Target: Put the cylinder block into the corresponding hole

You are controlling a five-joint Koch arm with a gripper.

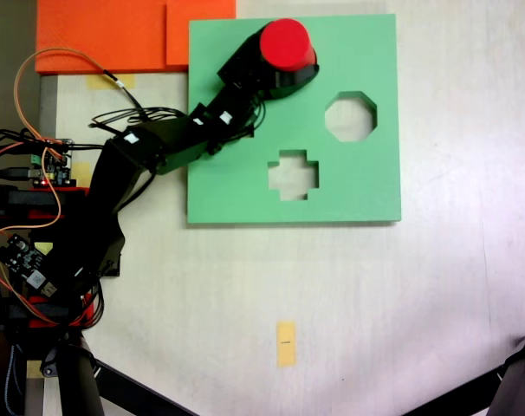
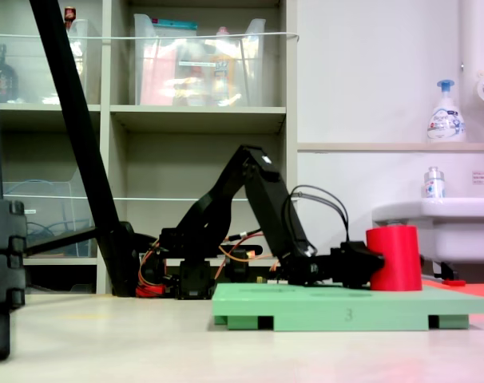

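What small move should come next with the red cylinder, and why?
Probably open the end effector and back off, checking seating first. The red cylinder stands upright on the green board, its base at board level in the side fixed view. The round hole isn't visible, so the cylinder likely sits over it.

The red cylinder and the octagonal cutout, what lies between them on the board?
A black gripper finger and some green board, seen from above, separate the red cylinder from the octagonal cutout.
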